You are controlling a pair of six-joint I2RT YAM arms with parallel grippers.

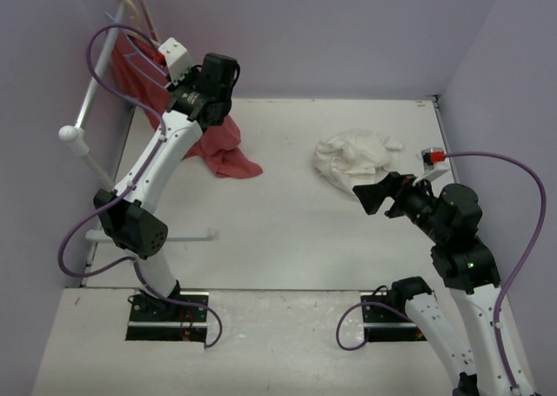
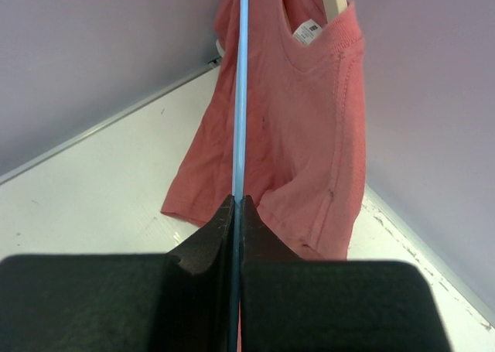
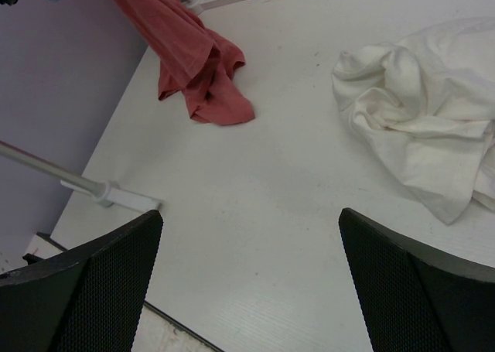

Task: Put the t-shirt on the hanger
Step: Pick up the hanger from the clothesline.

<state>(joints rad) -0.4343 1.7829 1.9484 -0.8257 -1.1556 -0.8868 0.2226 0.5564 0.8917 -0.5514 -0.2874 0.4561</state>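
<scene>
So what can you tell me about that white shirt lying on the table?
The t-shirt is white or cream cloth, soft and heavily wrinkled. It lies crumpled in a loose heap on the table, far right side; sleeves and neck cannot be made out. Nothing holds it: the right gripper hovers open by its near edge, the cloth not between its jaws.

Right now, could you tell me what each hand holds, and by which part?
The left hand pinches the hanger by a straight run of its wire; the right hand is open, empty.
</scene>
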